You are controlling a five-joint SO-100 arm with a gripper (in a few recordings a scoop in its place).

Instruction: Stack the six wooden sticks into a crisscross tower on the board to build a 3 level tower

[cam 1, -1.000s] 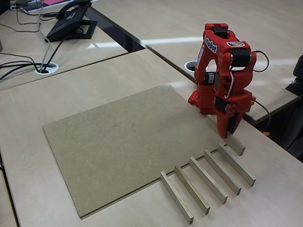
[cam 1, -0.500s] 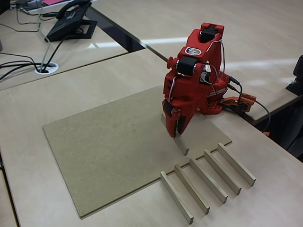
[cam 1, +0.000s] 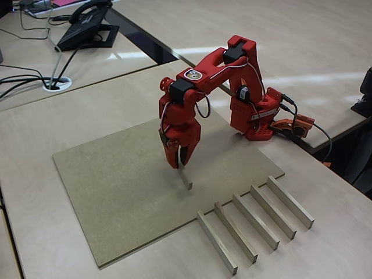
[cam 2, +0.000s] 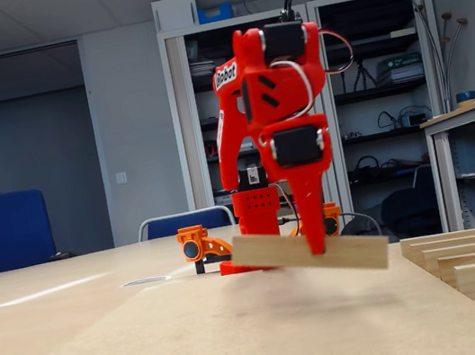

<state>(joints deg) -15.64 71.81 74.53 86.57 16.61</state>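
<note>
Right now the red two-finger gripper (cam 1: 179, 161) is clamped on one pale rectangular-section wooden stick (cam 2: 310, 252), carried tilted just above the flat brown fibreboard sheet (cam 1: 116, 180). Five matching sticks (cam 1: 254, 221) wait off its near right edge; no tower layer laid yet.

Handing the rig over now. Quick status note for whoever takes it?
Gripper: shut on one wooden stick, held tilted above the board, apparently clear of it in the low fixed view.
Other sticks: five lie side by side in a row, on the desk off the board's near right edge.
Done: first stick picked and carried over the board. Nothing placed on the board yet; no tower layer started.
Left: set this stick down, then place the other five in crossed pairs for three levels.
</note>
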